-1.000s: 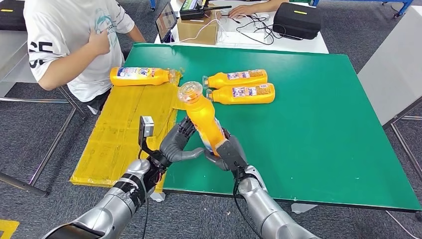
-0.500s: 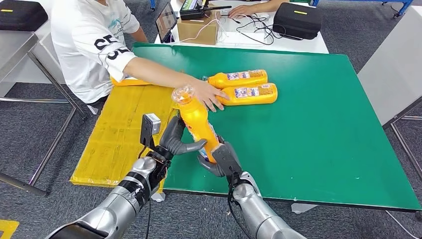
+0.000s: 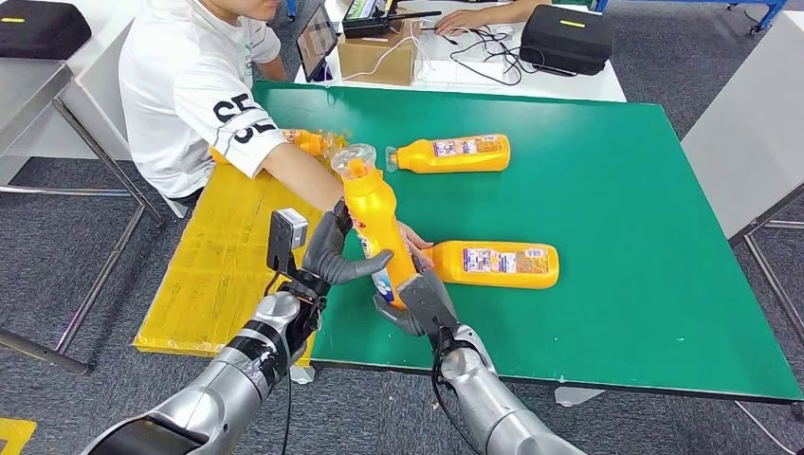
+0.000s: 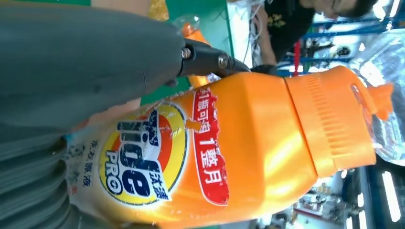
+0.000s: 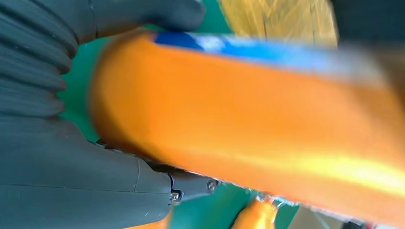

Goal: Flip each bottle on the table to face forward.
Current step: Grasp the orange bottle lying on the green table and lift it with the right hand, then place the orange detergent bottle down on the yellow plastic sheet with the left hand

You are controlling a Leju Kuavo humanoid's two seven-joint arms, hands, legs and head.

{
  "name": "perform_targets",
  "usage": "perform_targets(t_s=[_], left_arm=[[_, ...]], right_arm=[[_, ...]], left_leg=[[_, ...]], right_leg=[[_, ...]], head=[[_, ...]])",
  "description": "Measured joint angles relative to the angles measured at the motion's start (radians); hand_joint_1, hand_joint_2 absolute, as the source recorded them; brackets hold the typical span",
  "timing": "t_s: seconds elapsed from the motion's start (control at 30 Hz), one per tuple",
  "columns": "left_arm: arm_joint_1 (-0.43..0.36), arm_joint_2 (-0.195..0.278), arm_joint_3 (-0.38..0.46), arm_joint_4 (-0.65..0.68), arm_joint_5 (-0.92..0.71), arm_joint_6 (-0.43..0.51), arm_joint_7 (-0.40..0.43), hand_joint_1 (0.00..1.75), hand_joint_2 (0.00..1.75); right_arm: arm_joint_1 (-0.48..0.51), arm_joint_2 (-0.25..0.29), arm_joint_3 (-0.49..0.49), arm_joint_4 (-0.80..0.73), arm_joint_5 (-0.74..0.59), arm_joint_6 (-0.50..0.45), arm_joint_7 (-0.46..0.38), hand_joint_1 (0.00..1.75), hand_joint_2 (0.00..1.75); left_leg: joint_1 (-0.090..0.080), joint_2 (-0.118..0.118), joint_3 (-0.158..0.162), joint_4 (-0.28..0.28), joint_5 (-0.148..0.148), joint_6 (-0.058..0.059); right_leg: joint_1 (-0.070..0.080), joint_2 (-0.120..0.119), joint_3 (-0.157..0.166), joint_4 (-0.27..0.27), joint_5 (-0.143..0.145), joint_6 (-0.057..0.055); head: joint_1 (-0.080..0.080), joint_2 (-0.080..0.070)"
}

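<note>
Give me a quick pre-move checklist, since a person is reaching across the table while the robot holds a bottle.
1. Left hand grips the held bottle: ok.
2. Right hand has let go of its base: ok.
3. Person's arm clear of the held bottle: not ok, it passes right behind it.
4. Near bottle lying apart from the hands: not ok, the person's hand is on its neck.
5. Far bottle untouched on the green table: ok.
6. Held bottle's label faces forward: not yet.
</note>
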Motion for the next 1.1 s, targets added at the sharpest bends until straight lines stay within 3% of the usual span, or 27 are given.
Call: perform_targets(t_s=[0.07, 0.33, 0.53, 0.67, 0.77, 0.97, 1.1], left_arm=[[-0.002, 0.000, 0.004, 0.001, 0.014, -0.025, 0.011, 1.75, 1.75], [-0.017, 0.001, 0.014, 0.020, 0.063, -0.179, 0.070, 1.75, 1.75], [-0.029, 0.022, 0.020, 0.065, 0.188, -0.539, 0.180, 1.75, 1.75], [-0.037, 0.038, 0.021, 0.094, 0.237, -0.652, 0.200, 1.75, 1.75], [-0.040, 0.046, 0.018, 0.103, 0.230, -0.604, 0.174, 1.75, 1.75], [-0.045, 0.079, -0.019, 0.101, 0.100, -0.360, 0.053, 1.75, 1.75], [-0.052, 0.128, -0.031, 0.099, -0.012, -0.166, -0.006, 1.75, 1.75]], right_arm=[[0.000, 0.001, 0.005, 0.000, -0.003, -0.004, -0.001, 0.00, 1.75], [-0.002, 0.000, 0.007, 0.000, -0.023, -0.003, -0.002, 0.00, 1.75], [-0.005, -0.001, 0.012, 0.000, -0.040, 0.032, -0.021, 0.00, 1.75], [-0.005, 0.000, 0.024, 0.000, -0.043, 0.041, -0.033, 0.00, 1.75], [-0.005, 0.000, 0.029, -0.001, -0.052, 0.034, -0.036, 0.00, 1.75], [-0.011, -0.010, 0.021, -0.012, -0.094, -0.002, -0.049, 0.00, 1.75], [-0.011, -0.022, -0.006, -0.047, -0.140, -0.022, -0.070, 0.00, 1.75]], left_leg=[[0.000, -0.001, 0.000, 0.000, 0.000, 0.000], [0.000, 0.000, 0.000, 0.000, 0.000, 0.000], [0.000, 0.000, 0.000, 0.000, 0.000, 0.000], [0.000, 0.000, 0.000, 0.000, 0.000, 0.000], [0.000, 0.000, 0.000, 0.000, 0.000, 0.000], [0.000, 0.000, 0.000, 0.000, 0.000, 0.000], [0.000, 0.000, 0.000, 0.000, 0.000, 0.000]], right_leg=[[0.000, 0.000, 0.000, 0.000, 0.000, 0.000], [0.000, 0.000, 0.000, 0.000, 0.000, 0.000], [0.000, 0.000, 0.000, 0.000, 0.000, 0.000], [0.000, 0.000, 0.000, 0.000, 0.000, 0.000], [0.000, 0.000, 0.000, 0.000, 0.000, 0.000], [0.000, 0.000, 0.000, 0.000, 0.000, 0.000], [0.000, 0.000, 0.000, 0.000, 0.000, 0.000]], head=[[0.000, 0.000], [0.000, 0.000], [0.000, 0.000], [0.000, 0.000], [0.000, 0.000], [0.000, 0.000], [0.000, 0.000]])
